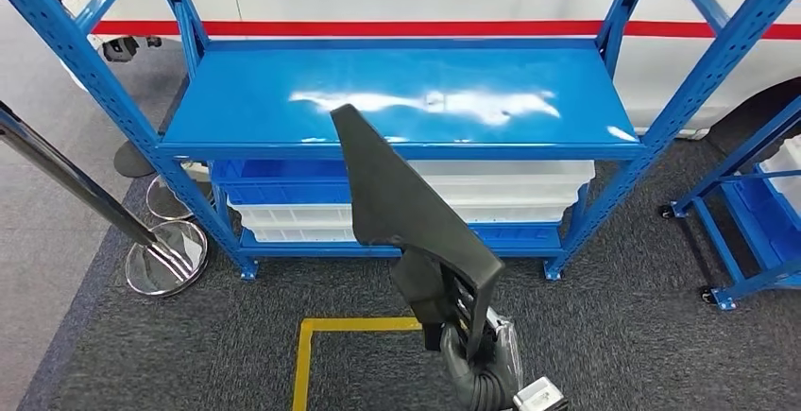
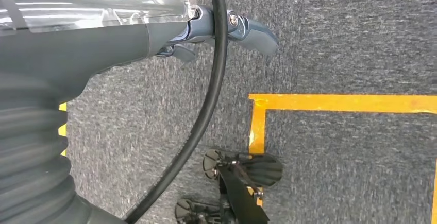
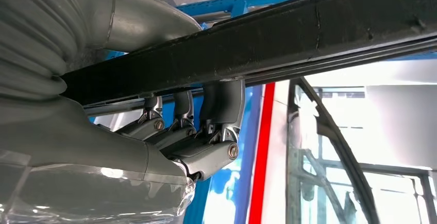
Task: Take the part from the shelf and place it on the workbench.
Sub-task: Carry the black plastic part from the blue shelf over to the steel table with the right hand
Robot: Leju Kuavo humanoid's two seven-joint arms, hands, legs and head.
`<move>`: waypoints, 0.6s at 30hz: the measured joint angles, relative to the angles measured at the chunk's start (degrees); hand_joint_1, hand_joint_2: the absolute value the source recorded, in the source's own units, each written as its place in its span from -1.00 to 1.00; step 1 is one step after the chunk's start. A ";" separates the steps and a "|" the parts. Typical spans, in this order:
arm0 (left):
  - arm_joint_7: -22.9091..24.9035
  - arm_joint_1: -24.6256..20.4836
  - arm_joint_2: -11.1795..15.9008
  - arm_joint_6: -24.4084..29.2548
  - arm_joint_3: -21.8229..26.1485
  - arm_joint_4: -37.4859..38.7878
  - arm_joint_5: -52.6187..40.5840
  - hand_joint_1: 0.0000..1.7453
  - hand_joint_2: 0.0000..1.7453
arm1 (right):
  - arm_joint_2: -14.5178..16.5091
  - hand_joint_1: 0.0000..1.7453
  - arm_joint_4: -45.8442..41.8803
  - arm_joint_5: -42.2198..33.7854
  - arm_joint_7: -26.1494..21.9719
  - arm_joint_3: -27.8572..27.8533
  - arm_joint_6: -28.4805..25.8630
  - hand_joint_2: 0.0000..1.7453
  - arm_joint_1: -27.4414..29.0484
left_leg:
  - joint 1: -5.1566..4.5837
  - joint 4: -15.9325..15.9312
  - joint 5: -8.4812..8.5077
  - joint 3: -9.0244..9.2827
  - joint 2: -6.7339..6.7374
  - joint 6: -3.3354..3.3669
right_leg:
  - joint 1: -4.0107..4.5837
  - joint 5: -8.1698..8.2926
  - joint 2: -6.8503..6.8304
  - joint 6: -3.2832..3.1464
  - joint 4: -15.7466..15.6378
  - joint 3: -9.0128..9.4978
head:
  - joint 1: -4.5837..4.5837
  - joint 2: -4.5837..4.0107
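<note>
Right hand seen at about 6 o'clock of the head view, coming up from below, clamped on the part: a long, flat, dark grey plastic piece, held up off any surface and slanting from the hand toward 11 o'clock. Upper tip of the part lay in front of the shelf, over the near edge of its glossy blue top board. In the right wrist view, same part ran as a dark bar across the frame, with the fingers hooked around one edge of it and the thumb pressed on the opposite face.

Left hand hung over grey carpet in the left wrist view, holding nothing; fingers looked loosely curled, but could not tell whether apart or together. Black cable crossed in front of that hand.

Beneath the top board, stacked blue and white bins sat on the lower level. White vehicle body with a red stripe stood behind the shelf at 12 o'clock. Yellow floor tape marked a corner on the carpet at 7 o'clock of the part. Chrome stanchion base stood at 9 o'clock, and a second blue rack at 3 o'clock.
</note>
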 joint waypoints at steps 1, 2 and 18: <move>0.01 0.05 0.04 -0.01 0.08 0.00 -0.04 -1.00 1.00 | -0.03 1.00 0.01 0.02 -0.09 0.02 0.07 1.00 0.00 | 0.11 0.06 0.18 -0.21 -0.04 -0.35 | -0.03 0.53 -0.11 -0.46 0.03 -0.47 | 0.01 0.00; 0.02 0.07 0.07 -0.02 0.14 0.01 -0.08 -1.00 1.00 | -0.07 1.00 0.01 0.04 -0.20 0.04 0.19 1.00 -0.01 | 0.21 0.55 -0.57 -0.63 -0.09 -0.67 | -0.08 1.14 -0.21 -1.03 0.00 -1.04 | 0.00 0.00; 0.04 -0.10 0.13 -0.07 0.69 -0.03 -0.15 -1.00 1.00 | -0.31 1.00 0.02 0.18 -0.57 0.23 0.82 1.00 0.12 | 0.05 -1.94 -7.20 9.02 -0.01 1.40 | 0.24 6.63 -0.32 0.36 3.59 -11.15 | 0.02 0.00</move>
